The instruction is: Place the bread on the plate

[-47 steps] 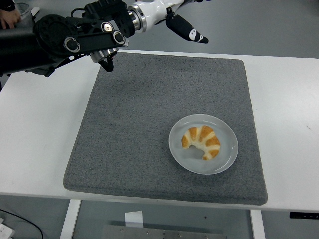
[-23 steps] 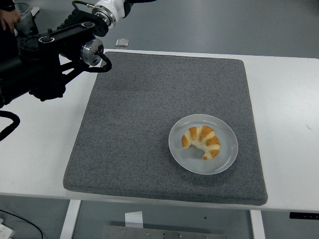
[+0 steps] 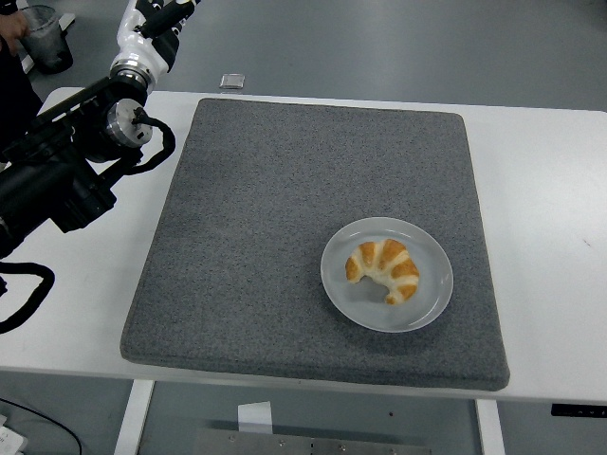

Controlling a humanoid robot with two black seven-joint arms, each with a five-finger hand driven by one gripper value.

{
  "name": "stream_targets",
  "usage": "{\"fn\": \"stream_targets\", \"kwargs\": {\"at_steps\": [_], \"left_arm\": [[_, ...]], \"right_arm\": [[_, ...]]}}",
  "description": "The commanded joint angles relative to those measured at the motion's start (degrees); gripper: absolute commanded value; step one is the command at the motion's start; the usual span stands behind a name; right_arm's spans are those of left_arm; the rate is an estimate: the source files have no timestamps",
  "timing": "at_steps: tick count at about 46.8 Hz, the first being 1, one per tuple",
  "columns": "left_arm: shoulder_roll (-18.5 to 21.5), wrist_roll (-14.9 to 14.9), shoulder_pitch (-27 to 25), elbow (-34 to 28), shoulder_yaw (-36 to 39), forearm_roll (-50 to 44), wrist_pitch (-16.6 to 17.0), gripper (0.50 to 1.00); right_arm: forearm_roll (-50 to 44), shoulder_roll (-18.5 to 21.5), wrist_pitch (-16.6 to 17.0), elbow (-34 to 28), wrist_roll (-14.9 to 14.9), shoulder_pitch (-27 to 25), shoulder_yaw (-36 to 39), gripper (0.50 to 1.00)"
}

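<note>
Croissant (image 3: 383, 270) sat on the grey plate (image 3: 429, 298) near the mat's (image 3: 285, 218) front right corner, so the placing step looked done; left arm (image 3: 71, 166) hung over the table's far left corner, its hand's state unreadable, and the next move was probably just parking.

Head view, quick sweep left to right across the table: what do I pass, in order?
Left arm over the table's left edge → bare white table → grey mat → plate with the croissant on it, on the mat's right half → white table again at far right.
</note>
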Motion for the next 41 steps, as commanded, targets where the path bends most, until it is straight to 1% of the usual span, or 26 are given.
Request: {"fn": "stream_targets", "kwargs": {"at_steps": [1,13,19,22,26,31,36,41], "left_arm": [[-1.6,-0.1,1.1,1.9,-1.4,-0.3,-1.4,1.0],[-8.5,-0.2,1.8,10.3,-1.9,-0.1,-5.0,1.0],[-11.3,-0.9,1.8,13.2,-1.9,0.2,-6.0,1.0],[-11.6,-1.5,1.7,13.3,-1.9,0.3,-6.1,1.0],[-11.6,-3.7,1.7,13.4,-2.0,0.2,-7.1,1.0],[-11.5,-4.4,1.9,13.5,-2.1,-0.1,-7.9,1.0],[-11.4,-4.6,2.1,13.5,-2.2,-0.1,-7.9,1.0],[-11.3,-5.6,2.9,13.5,-3.1,-0.1,-8.0,1.0]], "right_arm": [[-0.1,0.0,0.0,0.0,0.0,0.0,0.0,0.932],[0.0,0.0,0.0,0.1,0.0,0.0,0.0,0.932],[0.0,0.0,-0.1,0.1,0.0,0.0,0.0,0.932],[0.0,0.0,-0.1,0.1,0.0,0.0,0.0,0.932],[0.0,0.0,0.0,0.0,0.0,0.0,0.0,0.932],[0.2,0.0,-0.1,0.1,0.0,0.0,0.1,0.932],[0.3,0.0,-0.1,0.0,0.0,0.0,0.2,0.932],[0.5,0.0,-0.2,0.0,0.0,0.0,0.2,0.932]]}}
